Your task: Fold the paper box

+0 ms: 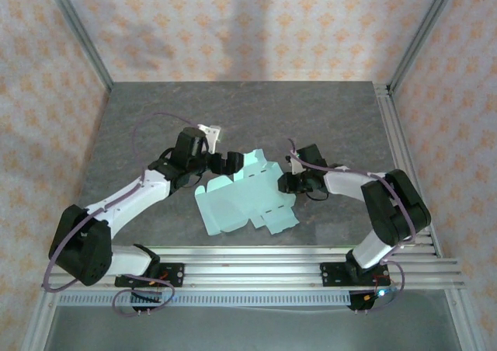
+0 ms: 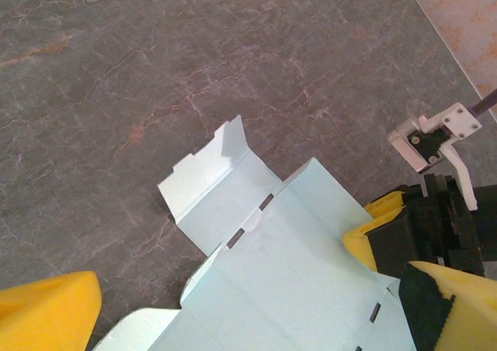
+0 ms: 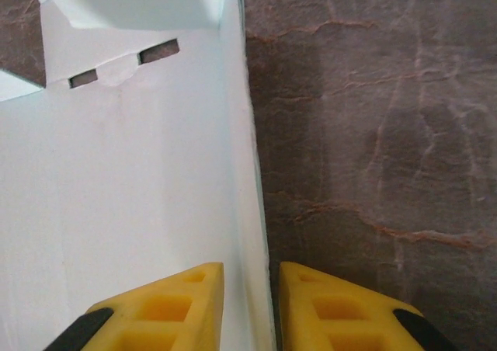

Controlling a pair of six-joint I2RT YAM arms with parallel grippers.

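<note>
The grey table [image 1: 155,126] carried the paper box [image 1: 241,199] at its centre, a pale mint sheet lying mostly flat between the two arms. By my reading the task had barely begun: no walls were joined, no tab sat in a slot, and nearly every fold remained to be made.

The left gripper [image 2: 233,285] hung spread wide over the sheet's 11 o'clock corner, holding nothing. The right gripper [image 3: 250,289] sat at the sheet's 3 o'clock edge. Its yellow pads [image 3: 186,297] stood close on either side of a raised panel, but I could not tell whether they were pinching it.

A small end flap [image 2: 225,145] stood up at 12 o'clock. The left arm covered the sheet beneath it, and the pads hid the panel's lower edge.
</note>
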